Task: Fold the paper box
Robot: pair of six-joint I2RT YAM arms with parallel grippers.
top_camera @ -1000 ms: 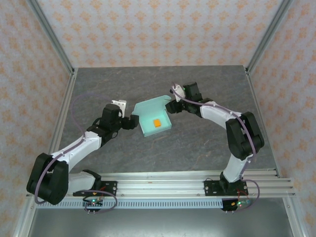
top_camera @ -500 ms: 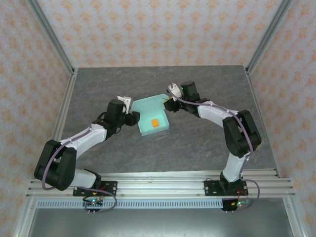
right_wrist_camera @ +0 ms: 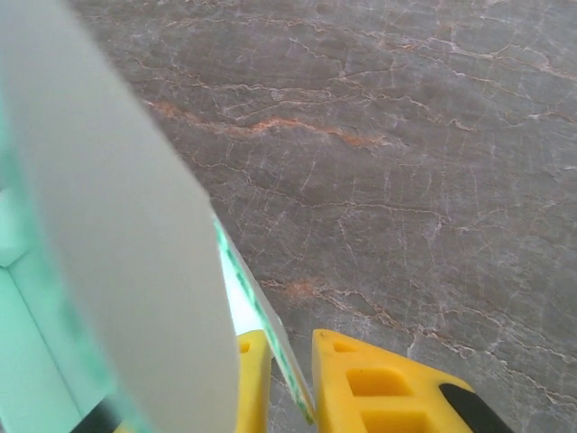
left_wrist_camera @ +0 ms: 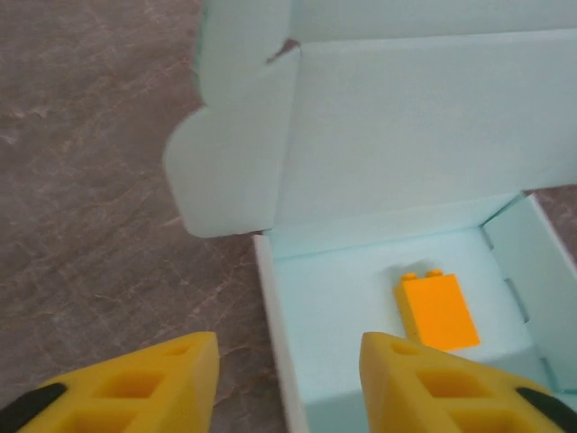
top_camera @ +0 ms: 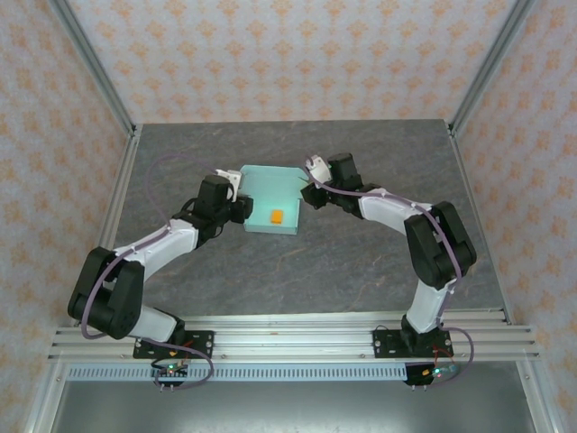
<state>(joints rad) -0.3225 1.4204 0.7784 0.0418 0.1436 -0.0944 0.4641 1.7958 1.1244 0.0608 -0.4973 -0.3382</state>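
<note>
Grey marbled stone is carrying everything here: the tabletop (top_camera: 361, 262) is lying wide under two arms that are reaching in from the near edge. Between them, around the middle and a little toward the far side, the paper box (top_camera: 263, 188) is sitting with its tray formed and its lid panel standing open at the far wall, a rounded flap hanging off its left end.

The left fingers (left_wrist_camera: 162, 379) are standing about half apart, straddling the box's left wall, one outside over the stone and one inside the tray, gripping nothing. The right fingers (right_wrist_camera: 379, 388) are drawn almost together with the thin right-side card between them, and appear to be pinching it. An orange brick (left_wrist_camera: 436, 310) is lying loose on the tray floor.

Risks, as I am judging them: the right pinch may be creasing or tearing the thin card if the arm pulls sideways; the left fingers may be buckling the wall if they close hard; an uneven lift may be tipping the tray and spilling the brick.

Count: one tabletop, two arms, one box, two pairs of fingers, one brick.
</note>
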